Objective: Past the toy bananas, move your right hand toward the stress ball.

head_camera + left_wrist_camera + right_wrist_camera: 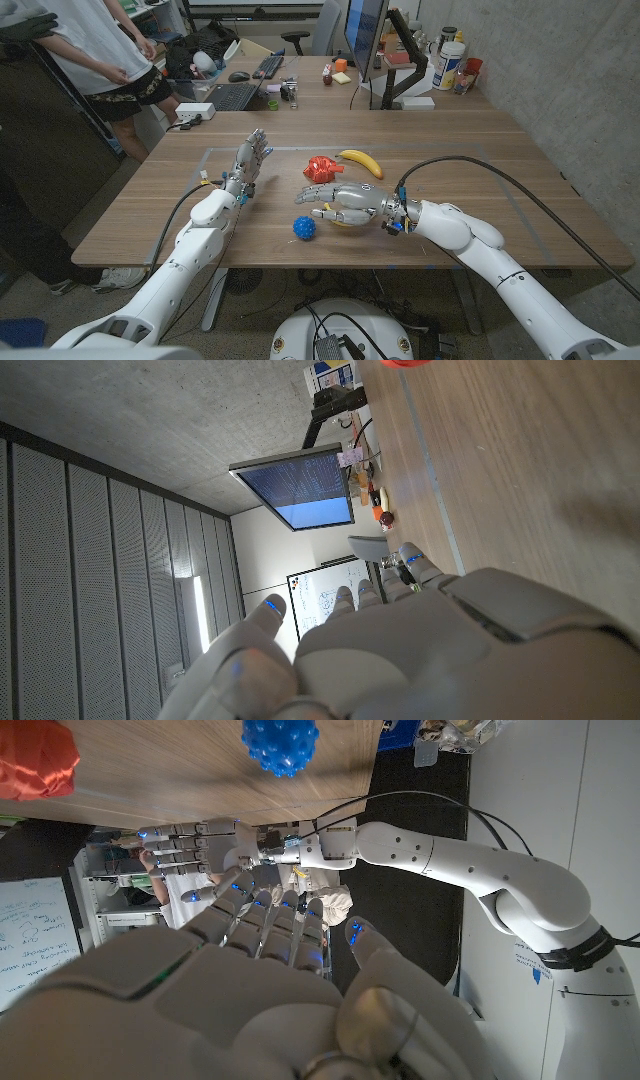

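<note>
right hand (335, 199) hovers between bananas (360, 161), ball (304, 228).

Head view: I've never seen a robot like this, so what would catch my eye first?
Probably the two white arms reaching over the wooden table, each ending in a hand. The right hand hovers open near the middle, just past a spiky blue ball at the near edge, while the left hand waits open farther left. Beyond the right hand lie a yellow banana and a crumpled red thing.
</note>
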Controlling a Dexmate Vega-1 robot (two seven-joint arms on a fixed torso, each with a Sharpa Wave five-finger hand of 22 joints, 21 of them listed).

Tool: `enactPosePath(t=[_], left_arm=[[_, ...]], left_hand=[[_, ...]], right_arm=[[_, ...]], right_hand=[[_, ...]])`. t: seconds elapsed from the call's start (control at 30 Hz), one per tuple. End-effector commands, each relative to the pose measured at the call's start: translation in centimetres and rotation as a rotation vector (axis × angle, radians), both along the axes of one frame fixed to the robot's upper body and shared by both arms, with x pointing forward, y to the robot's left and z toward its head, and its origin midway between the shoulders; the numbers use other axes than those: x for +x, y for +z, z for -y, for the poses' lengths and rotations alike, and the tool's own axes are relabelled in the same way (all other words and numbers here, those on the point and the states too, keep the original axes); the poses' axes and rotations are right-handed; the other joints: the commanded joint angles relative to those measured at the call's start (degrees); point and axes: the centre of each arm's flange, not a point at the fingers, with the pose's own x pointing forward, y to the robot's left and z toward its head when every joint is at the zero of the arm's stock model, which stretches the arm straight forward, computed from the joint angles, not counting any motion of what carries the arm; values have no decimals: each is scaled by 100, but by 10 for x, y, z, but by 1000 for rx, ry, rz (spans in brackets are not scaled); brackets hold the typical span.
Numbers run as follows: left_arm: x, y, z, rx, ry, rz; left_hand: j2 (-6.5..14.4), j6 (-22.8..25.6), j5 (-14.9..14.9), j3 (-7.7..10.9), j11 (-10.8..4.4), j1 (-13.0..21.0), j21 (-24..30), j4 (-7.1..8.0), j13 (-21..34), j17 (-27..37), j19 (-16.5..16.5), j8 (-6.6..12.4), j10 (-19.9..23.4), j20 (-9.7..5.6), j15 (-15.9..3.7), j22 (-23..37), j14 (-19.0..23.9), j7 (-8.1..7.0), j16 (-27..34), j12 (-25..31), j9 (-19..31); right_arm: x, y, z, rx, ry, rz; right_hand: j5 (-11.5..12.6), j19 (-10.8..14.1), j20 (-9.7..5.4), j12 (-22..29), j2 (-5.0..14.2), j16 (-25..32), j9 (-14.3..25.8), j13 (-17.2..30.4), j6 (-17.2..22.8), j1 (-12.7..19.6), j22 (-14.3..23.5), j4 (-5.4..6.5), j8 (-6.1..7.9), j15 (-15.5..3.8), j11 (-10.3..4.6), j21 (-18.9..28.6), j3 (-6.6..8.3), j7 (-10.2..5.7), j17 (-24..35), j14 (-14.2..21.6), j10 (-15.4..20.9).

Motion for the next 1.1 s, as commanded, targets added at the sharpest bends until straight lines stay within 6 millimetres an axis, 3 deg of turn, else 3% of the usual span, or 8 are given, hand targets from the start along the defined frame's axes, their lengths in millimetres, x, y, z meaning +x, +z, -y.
enactPosePath(t=[0.03,1.1], left_arm=[[1,0,-2,-1,4,0],[1,-3,-10,-9,10,0]], left_hand=[[688,-19,30,-23,8,-12,-6,17,34,11,-341,-6,-235,-145,-55,13,-307,-34,13,23,25],[690,-21,33,-26,7,-12,-22,18,34,11,-334,-5,-237,-151,-53,14,-309,-33,12,23,25]], right_arm=[[4,-3,-9,-45,-11,-13],[5,-7,-23,-94,-5,-5]], right_hand=[[-24,-101,-430,-16,196,-37,5,9,-143,89,26,-29,-18,-238,-3,-46,37,10,34,-110,-104],[-44,-148,-464,-12,216,-9,1,9,-280,202,24,-73,4,-247,-1,-82,89,34,29,-184,-215]])
